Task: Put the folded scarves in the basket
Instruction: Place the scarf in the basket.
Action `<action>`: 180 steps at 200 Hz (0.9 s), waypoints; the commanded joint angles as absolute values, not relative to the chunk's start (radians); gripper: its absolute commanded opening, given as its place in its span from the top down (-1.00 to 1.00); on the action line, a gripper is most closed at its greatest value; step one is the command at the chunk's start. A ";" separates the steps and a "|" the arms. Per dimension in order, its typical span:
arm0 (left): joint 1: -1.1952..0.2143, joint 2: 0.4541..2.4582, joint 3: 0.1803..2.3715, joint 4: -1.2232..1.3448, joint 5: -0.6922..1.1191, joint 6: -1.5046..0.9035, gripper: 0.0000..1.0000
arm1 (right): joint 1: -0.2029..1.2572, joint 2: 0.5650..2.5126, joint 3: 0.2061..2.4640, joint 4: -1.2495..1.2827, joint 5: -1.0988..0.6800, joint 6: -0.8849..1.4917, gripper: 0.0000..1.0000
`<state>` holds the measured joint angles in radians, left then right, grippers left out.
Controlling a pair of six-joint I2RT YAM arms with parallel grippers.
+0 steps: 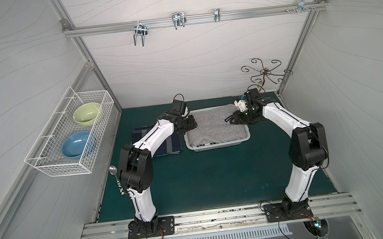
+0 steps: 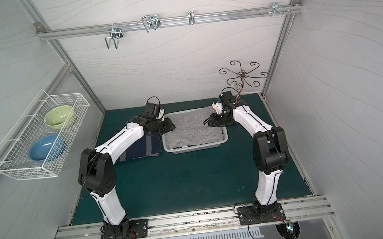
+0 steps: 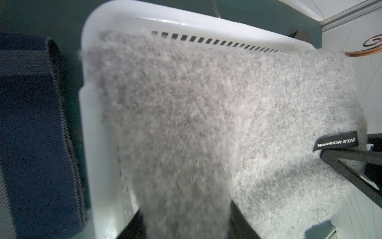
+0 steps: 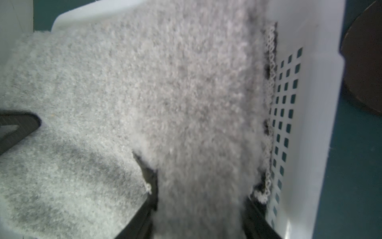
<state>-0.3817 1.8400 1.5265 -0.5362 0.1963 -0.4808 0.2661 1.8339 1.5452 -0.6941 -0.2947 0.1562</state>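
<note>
A grey fuzzy folded scarf (image 1: pixel 213 125) lies inside the white perforated basket (image 1: pixel 217 145) at the back middle of the green mat, filling it, as both top views show (image 2: pixel 191 131). My left gripper (image 1: pixel 188 129) is at the basket's left end. In the left wrist view its fingers (image 3: pixel 187 211) stand apart with a raised ridge of scarf (image 3: pixel 186 103) between them. My right gripper (image 1: pixel 229 119) is at the right end. In the right wrist view its fingers (image 4: pixel 200 186) are likewise spread around a ridge of scarf (image 4: pixel 144 82), close to the basket wall (image 4: pixel 316 103).
A folded dark blue striped cloth (image 1: pixel 161 140) lies just left of the basket, partly under my left arm. A wire rack (image 1: pixel 71 137) on the left wall holds a green and a blue bowl. A spoon (image 1: pixel 115 174) lies at the mat's left edge. A copper hook stand (image 1: pixel 264 73) stands at the back right.
</note>
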 commanded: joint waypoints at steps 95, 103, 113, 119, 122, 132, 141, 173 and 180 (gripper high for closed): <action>-0.373 1.637 1.502 -0.593 0.087 -0.437 0.01 | 0.256 1.669 1.486 -0.768 -0.180 0.145 -0.08; -0.374 1.635 1.505 -0.593 0.099 -0.440 0.00 | 0.257 1.670 1.497 -0.781 -0.187 0.147 -0.08; -0.374 1.631 1.498 -0.592 0.107 -0.443 0.00 | 0.264 1.660 1.507 -0.800 -0.184 0.148 -0.09; -0.372 1.629 1.489 -0.590 0.100 -0.438 0.00 | 0.269 1.646 1.503 -0.804 -0.175 0.147 -0.10; -0.370 1.629 1.484 -0.591 0.094 -0.435 0.00 | 0.272 1.638 1.500 -0.804 -0.171 0.145 -0.10; -0.351 1.624 1.464 -0.595 0.080 -0.437 0.00 | 0.278 1.604 1.492 -0.808 -0.162 0.142 -0.11; -0.321 1.612 1.436 -0.583 0.097 -0.444 0.00 | 0.277 1.574 1.485 -0.817 -0.160 0.141 -0.11; -0.197 1.545 1.280 -0.423 0.077 -0.486 0.03 | 0.293 1.447 1.420 -0.826 -0.181 0.146 -0.12; -0.166 1.559 1.259 -0.389 0.096 -0.491 0.04 | 0.305 1.416 1.399 -0.819 -0.181 0.151 -0.12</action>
